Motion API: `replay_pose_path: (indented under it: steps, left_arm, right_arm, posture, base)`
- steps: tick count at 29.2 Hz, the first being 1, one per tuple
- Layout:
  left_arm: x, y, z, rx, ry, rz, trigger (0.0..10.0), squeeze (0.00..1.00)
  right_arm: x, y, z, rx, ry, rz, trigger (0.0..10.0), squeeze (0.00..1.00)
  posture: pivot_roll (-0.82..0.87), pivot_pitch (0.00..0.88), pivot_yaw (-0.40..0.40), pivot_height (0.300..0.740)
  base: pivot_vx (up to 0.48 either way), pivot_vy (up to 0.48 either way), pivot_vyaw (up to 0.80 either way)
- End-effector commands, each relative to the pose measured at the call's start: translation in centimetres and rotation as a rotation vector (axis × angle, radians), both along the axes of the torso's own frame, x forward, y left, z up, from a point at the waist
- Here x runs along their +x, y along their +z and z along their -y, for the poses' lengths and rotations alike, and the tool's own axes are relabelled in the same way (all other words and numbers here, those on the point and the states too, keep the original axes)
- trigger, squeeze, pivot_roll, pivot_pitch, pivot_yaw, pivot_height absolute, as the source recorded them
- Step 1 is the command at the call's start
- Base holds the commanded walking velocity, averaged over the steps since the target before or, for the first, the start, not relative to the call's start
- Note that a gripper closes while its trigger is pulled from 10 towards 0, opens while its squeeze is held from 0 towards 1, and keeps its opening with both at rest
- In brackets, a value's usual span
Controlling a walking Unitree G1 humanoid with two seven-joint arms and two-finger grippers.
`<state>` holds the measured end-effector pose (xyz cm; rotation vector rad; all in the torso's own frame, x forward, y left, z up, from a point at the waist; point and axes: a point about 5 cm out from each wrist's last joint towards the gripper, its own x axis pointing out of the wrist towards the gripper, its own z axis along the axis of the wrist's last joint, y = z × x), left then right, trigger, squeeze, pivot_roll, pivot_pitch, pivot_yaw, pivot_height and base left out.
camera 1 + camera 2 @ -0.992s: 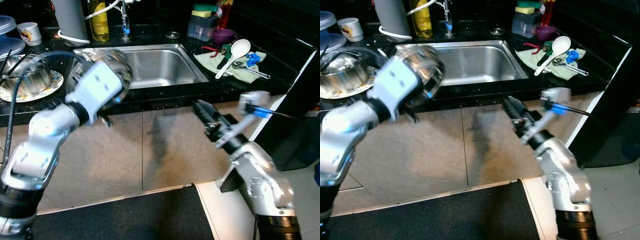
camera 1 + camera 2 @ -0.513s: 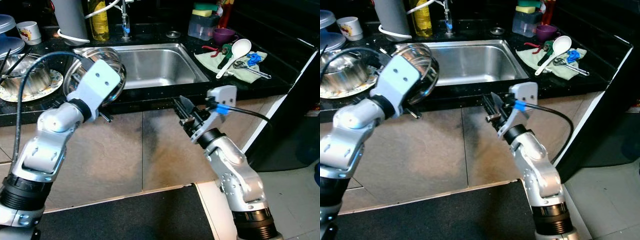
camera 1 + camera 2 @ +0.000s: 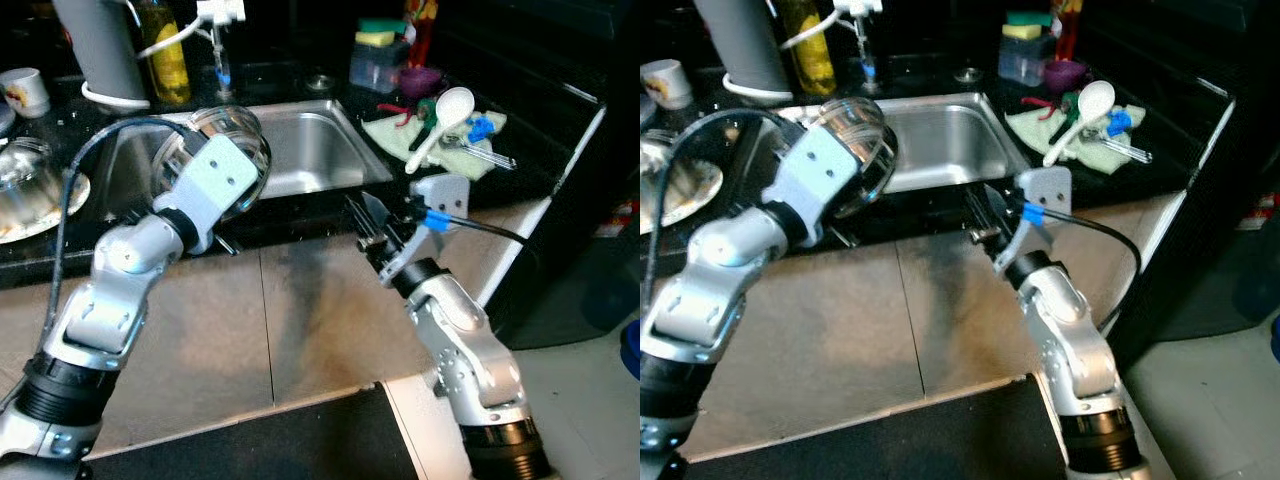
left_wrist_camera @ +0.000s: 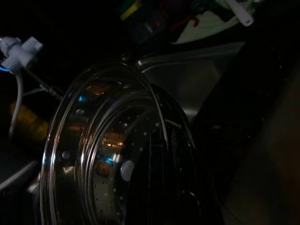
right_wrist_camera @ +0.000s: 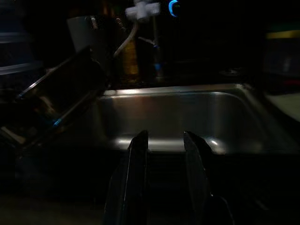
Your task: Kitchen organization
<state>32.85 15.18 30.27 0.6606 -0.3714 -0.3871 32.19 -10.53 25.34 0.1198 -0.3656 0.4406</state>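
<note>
So the left gripper (image 3: 222, 175) is gripping one shiny steel colander (image 3: 225, 148), holding it tilted up on its edge just over the front left corner of the sink (image 3: 310, 150). In the left wrist view you're seeing the perforated inside of the colander (image 4: 108, 164) with a black finger (image 4: 164, 187) lying against it. The right gripper (image 3: 365, 222) is hanging in front of the counter edge, holding nothing, its two fingers (image 5: 137, 178) sitting a little apart and pointing at the sink basin. Counting the rest: one white spoon (image 3: 440, 120) is lying on one green cloth (image 3: 400, 135) right of the sink, one yellow bottle (image 3: 165, 60) and one grey cylinder (image 3: 95, 45) are standing behind it, and one white mug (image 3: 25, 90) is sitting at far left.
</note>
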Motion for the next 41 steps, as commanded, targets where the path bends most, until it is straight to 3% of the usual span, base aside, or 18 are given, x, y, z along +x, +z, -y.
replay_pose_path:
  steps: [1,26,29,41]
  left_arm:
    - [0.1,0.3,-0.4,0.009,0.014,0.023,10.0,0.0]
    - [-0.1,0.4,-0.6,0.018,0.008,0.024,10.0,0.0]
    - [-0.1,0.3,-0.6,-0.001,0.002,0.015,10.0,0.0]
    - [-0.2,-0.9,-0.6,0.1,-0.001,-0.07,10.0,0.0]
  right_arm:
    - [-0.1,-0.1,-0.7,0.003,0.02,0.001,10.0,0.0]
    - [0.0,0.1,-0.7,0.009,0.023,0.009,10.0,0.0]
    - [0.0,0.1,-0.7,0.009,0.025,0.009,10.0,0.0]
    - [0.0,0.1,-0.7,-0.001,0.036,0.005,10.0,0.0]
  posture:
    - [-0.03,0.144,-0.009,0.74]
    - [-0.03,0.146,-0.01,0.74]
    - [-0.03,0.146,-0.01,0.74]
    - [-0.02,0.15,-0.017,0.74]
  base:
    - [0.48,0.0,0.0]
    - [0.474,0.0,0.0]
    - [0.0,0.0,0.0]
    - [0.0,0.0,0.0]
